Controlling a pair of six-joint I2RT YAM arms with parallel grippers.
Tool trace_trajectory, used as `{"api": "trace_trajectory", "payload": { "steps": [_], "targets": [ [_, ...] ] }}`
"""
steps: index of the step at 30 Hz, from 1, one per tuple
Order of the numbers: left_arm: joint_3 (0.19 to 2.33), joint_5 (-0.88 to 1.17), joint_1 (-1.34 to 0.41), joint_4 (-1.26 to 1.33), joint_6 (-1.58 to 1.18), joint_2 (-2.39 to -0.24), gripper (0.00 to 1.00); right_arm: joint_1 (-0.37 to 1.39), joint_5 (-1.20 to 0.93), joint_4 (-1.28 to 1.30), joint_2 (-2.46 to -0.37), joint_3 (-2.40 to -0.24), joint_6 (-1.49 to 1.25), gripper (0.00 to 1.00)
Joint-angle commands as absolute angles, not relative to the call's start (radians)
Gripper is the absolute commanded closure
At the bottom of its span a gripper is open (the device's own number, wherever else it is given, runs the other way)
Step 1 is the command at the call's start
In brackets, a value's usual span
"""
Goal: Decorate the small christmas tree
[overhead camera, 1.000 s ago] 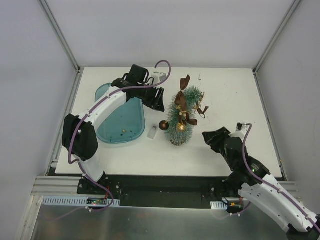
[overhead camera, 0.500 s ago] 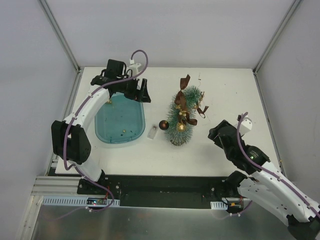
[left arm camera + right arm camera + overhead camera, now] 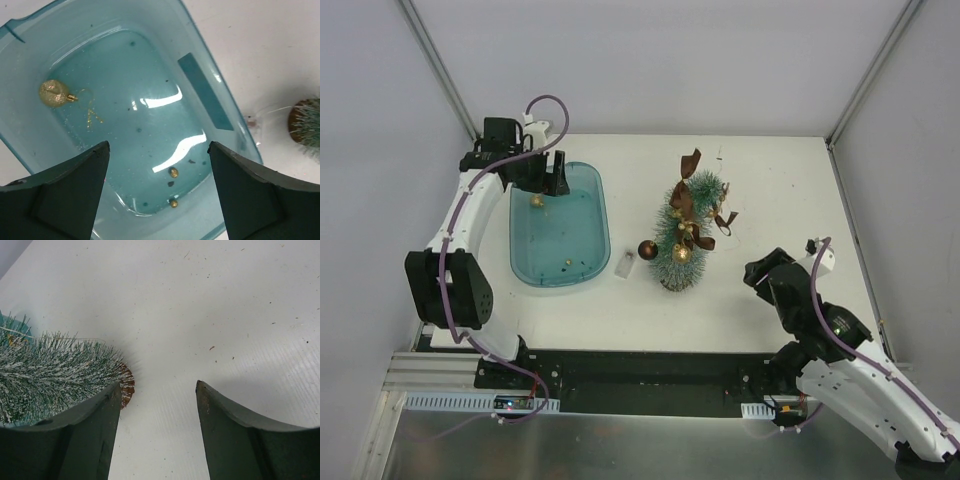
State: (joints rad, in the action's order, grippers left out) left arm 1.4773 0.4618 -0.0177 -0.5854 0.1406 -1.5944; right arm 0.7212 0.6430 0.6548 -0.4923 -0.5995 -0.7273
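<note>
The small christmas tree stands mid-table with brown ribbons and a gold ball hung on it. Its frosted bristles and brown base fill the left of the right wrist view. My right gripper hangs open and empty above the table just right of the tree's base. My left gripper hangs open and empty over the far end of the teal tray. In the tray lie a gold glitter ball and two small gold beads.
A dark brown ball hangs on the tree's left side. A small clear piece lies between tray and tree. Frame posts stand at the table's far corners.
My left arm swung left, from beside the tree to over the tray's far end, and its jaws spread wider. My right gripper drew back slightly from the tree and opened a little.
</note>
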Motion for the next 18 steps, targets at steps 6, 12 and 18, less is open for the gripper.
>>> {"api": "trace_trajectory", "payload": {
  "steps": [6, 12, 18],
  "targets": [
    [1.506, 0.238, -0.008, -0.552, 0.19, -1.811, 0.33, 0.716, 0.607, 0.589, -0.433, -0.577, -0.664, 0.37],
    [1.542, 0.089, -0.008, -0.52, 0.199, -1.925, 0.36, 0.716, 0.592, 0.571, -0.416, -0.569, -0.634, 0.38],
    [1.545, 0.006, -0.008, -0.463, 0.167, -1.959, 0.35, 0.716, 0.569, 0.529, -0.406, -0.551, -0.598, 0.38]
  ]
}}
